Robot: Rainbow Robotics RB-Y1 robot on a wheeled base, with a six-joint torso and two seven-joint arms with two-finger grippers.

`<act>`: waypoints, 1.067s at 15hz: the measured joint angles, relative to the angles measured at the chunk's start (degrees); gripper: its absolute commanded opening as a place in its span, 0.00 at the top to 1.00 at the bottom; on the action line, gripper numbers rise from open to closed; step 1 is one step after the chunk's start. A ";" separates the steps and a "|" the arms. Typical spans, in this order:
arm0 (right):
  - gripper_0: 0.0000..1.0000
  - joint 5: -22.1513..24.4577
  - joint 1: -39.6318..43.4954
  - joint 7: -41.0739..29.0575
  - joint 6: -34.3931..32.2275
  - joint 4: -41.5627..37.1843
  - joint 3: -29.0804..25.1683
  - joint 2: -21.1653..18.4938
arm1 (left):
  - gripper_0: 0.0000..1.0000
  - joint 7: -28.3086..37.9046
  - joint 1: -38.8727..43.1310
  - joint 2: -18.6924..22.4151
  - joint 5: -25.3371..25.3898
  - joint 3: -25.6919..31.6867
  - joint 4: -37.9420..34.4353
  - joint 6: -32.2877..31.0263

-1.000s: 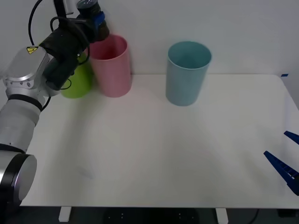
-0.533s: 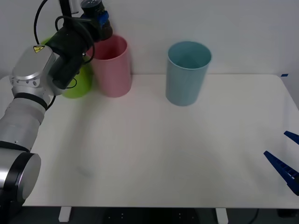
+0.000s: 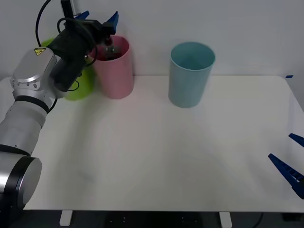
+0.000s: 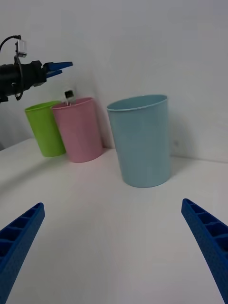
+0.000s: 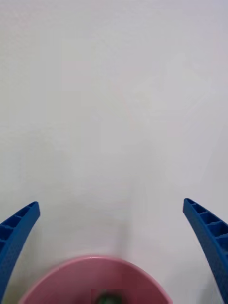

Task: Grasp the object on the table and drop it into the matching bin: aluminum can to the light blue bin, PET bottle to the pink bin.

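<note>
The PET bottle point(image 3: 110, 49) is in the mouth of the pink bin point(image 3: 115, 71), its top poking just above the rim, with nothing holding it. In the right wrist view the bottle point(image 4: 69, 94) sticks up from the pink bin point(image 4: 78, 130). My left gripper point(image 3: 99, 18) hangs open directly over that bin; its own view looks out at the white wall, with the pink rim at the bottom between its spread fingertips point(image 5: 19, 225). The light blue bin point(image 3: 190, 78) stands to the right on the white table point(image 3: 166, 152). My right gripper point(image 3: 280, 146) rests open at the table's near right edge.
A lime green bin point(image 3: 78, 84) stands left of the pink one, partly behind my left arm. A white wall runs behind the bins. The front and middle of the table is bare white surface.
My left gripper, shut on the bottle above the pink bin before, has opened. The bottle has dropped from the fingers into the bin's mouth. The right arm has not moved.
</note>
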 measured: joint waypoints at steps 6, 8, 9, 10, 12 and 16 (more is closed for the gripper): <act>0.00 0.00 0.00 0.00 0.00 0.00 0.00 0.00 | 0.00 -0.33 9.61 0.45 3.80 0.06 -11.11 -1.19; 0.00 0.00 0.00 0.00 0.00 0.00 0.00 0.00 | 0.00 -0.55 13.31 1.09 5.19 0.07 -14.79 -1.91; 0.00 0.00 0.00 0.00 0.00 0.00 0.00 0.00 | 0.00 -0.71 15.01 1.64 5.96 0.10 -16.22 -2.50; 0.00 0.00 0.00 0.00 0.00 0.00 0.00 0.00 | 0.00 -0.87 16.80 2.33 6.85 0.41 -17.65 -3.76; 0.00 0.00 0.00 0.00 0.00 0.00 0.00 0.00 | 0.00 -1.12 20.43 3.48 8.10 1.91 -19.95 -7.11; 0.00 0.00 0.00 0.00 0.00 0.00 0.00 0.00 | 0.00 -1.55 28.02 5.72 10.33 5.48 -24.24 -13.49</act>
